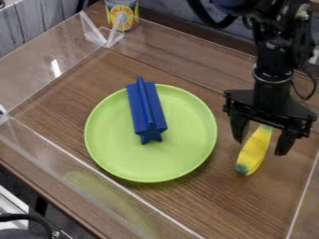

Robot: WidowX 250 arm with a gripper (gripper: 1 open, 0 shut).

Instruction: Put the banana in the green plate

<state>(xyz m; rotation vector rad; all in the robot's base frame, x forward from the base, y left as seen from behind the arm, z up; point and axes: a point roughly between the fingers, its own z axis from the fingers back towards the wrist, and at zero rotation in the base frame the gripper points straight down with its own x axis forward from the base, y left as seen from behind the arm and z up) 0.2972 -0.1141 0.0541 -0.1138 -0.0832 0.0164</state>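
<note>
gripper (264, 133) over wooden table (75, 89)

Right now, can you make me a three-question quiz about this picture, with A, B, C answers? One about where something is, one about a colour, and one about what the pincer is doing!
1. Where is the banana?
A. On the wooden table, right of the green plate
B. In the middle of the plate
C. On top of the blue block

2. What colour is the long block lying on the plate?
A. Red
B. Blue
C. Orange

3. What is the pincer doing?
A. Shut tight, high above the plate
B. Lifting the blue block
C. Open, pointing down, with a finger on each side of the banana

Answers:
1. A, the banana lies on bare wood beside the plate's rim.
2. B, the star-shaped block is plain blue.
3. C, the dark fingers stand apart around the banana's upper end, which rests on the table.
</note>
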